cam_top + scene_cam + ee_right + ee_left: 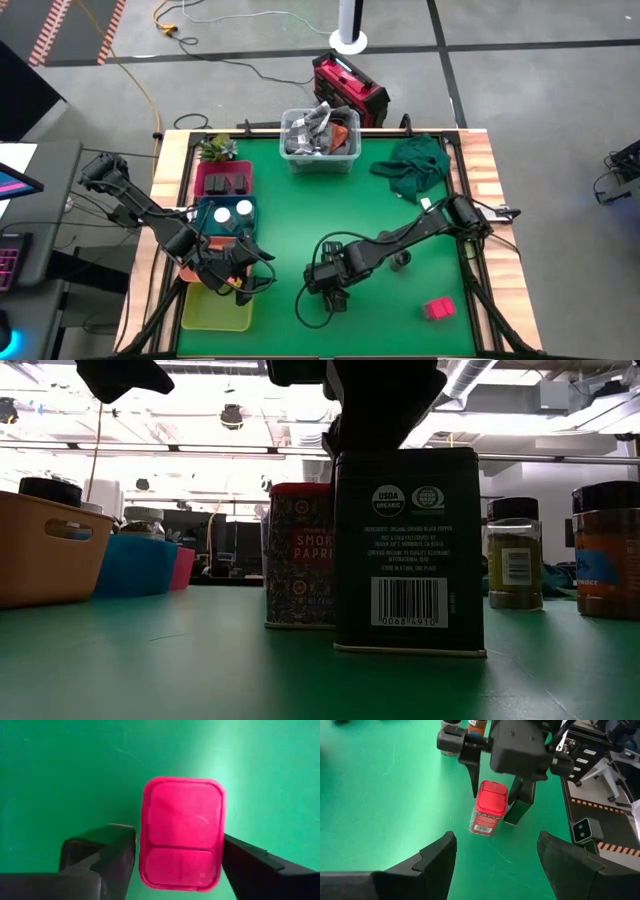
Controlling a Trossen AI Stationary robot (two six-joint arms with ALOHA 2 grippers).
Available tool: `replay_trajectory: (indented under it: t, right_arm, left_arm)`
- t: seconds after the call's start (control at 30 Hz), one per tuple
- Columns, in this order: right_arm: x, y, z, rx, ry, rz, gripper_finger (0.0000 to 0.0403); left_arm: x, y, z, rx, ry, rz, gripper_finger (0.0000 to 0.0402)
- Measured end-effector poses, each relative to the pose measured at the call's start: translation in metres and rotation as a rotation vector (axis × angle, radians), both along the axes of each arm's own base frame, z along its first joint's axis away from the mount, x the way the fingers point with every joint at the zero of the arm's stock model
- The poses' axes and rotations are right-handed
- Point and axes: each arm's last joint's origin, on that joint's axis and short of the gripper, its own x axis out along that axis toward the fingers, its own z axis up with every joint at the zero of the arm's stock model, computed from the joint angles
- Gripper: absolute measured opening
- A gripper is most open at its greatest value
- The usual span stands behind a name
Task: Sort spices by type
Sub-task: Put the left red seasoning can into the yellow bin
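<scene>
A pink-red rectangular spice box point(182, 832) stands upright on the green table, close beside a black rectangular box point(410, 550). My right gripper point(180, 845) hangs over the pink-red box point(490, 810), pointing steeply down and open, with one finger on either side of the lid. One finger point(470, 770) stands clear of the box. My left gripper point(495, 865) hovers open and empty toward the table's left, near the trays, aimed at the same box. In the high view the right gripper point(330, 288) is at the table's middle front and the left gripper point(255, 280) just left of it. My right gripper straddles the pink-red box's lid point(215, 835) from above. One finger is clear of the lid. The other runs along the lid's edge, and I cannot tell whether it touches. The box stands on the table on its base.
At the left stand a pink-red tray point(205, 185) with black boxes, a blue tray point(212, 205) with white-topped jars, an orange tray point(50, 550) and a yellow-green tray point(215, 312). A clear bin point(320, 150) and a green cloth point(415, 165) lie at the back. Another pink-red box point(438, 309) and a dark jar point(400, 262) are at the right.
</scene>
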Motion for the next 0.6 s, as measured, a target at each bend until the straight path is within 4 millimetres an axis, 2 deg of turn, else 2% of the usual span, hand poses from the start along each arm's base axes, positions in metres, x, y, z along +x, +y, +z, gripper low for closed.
replay_trajectory:
  t: [0.3,0.6]
  right_arm:
    - [-0.0064,-0.0029,0.0002,-0.038,0.07,0.017,0.0313]
    - [-0.0061,-0.0028,0.0007,-0.054,0.062,0.065,0.0282]
  left_arm:
    - [-0.0007,0.0005,-0.0013,0.01,0.013,0.0,0.0265]
    - [-0.0008,0.0006,-0.0014,0.011,0.015,-0.001,0.0265]
